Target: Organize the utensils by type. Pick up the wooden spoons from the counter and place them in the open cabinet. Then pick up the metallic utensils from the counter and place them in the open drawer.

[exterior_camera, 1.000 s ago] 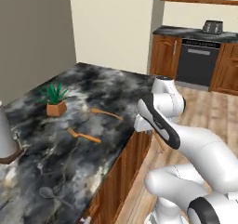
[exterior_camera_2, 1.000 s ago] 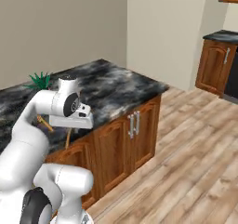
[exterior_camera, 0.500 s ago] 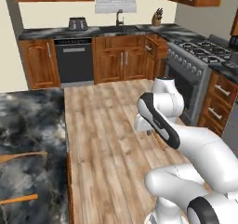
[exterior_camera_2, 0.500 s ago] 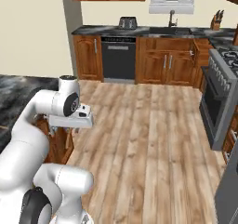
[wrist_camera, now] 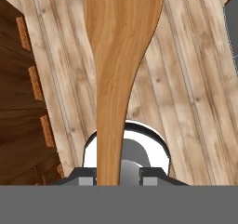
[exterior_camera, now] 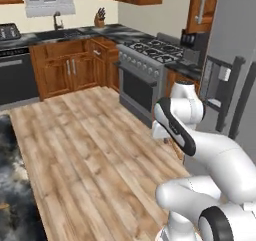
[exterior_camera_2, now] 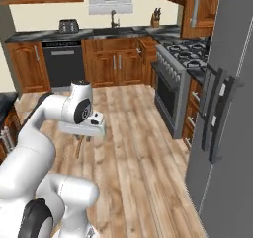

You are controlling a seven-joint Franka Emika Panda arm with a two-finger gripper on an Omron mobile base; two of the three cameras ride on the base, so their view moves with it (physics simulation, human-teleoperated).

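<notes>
carrying one wooden spoon (wrist_camera: 122, 65), we see our gripper (wrist_camera: 110, 180) clamped on its handle above the plank floor (exterior_camera_2: 143, 148), counter (exterior_camera: 12, 185) edge at left

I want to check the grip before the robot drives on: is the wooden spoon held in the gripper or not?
Held. In the hand view the wooden spoon rises from between the gripper fingertips, above the wood floor.

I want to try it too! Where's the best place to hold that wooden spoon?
By the thin handle, as the gripper holds it in the hand view: fingers pinch the two sides of the narrow stem, which sits between them. The wooden spoon flares into a wide flat blade further out, probably too broad to pinch well. It hangs below the hand, over the wood floor.
</notes>
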